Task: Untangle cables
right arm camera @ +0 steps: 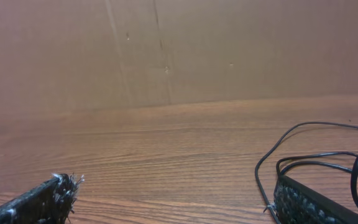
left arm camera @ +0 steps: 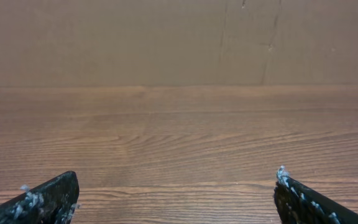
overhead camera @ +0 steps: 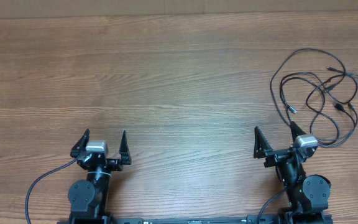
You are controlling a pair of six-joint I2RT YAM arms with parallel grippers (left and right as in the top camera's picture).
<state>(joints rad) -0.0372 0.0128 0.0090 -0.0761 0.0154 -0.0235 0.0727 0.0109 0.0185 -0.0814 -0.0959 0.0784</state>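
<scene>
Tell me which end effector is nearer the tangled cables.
Right. The right end effector sits open with the cables just ahead, their nearest loop beside its outer finger. The left end effector, also open, is far across the table on the opposite side.

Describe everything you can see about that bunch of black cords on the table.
The cables are several thin black cords, rubbery-looking, with small plug ends, lying flat on the wooden table in loose, overlapping loops. They sit at the table's right side, just ahead of the open right pincer. The nearest loop runs beside one of its fingers; whether it touches is unclear. Nothing grips them.
</scene>
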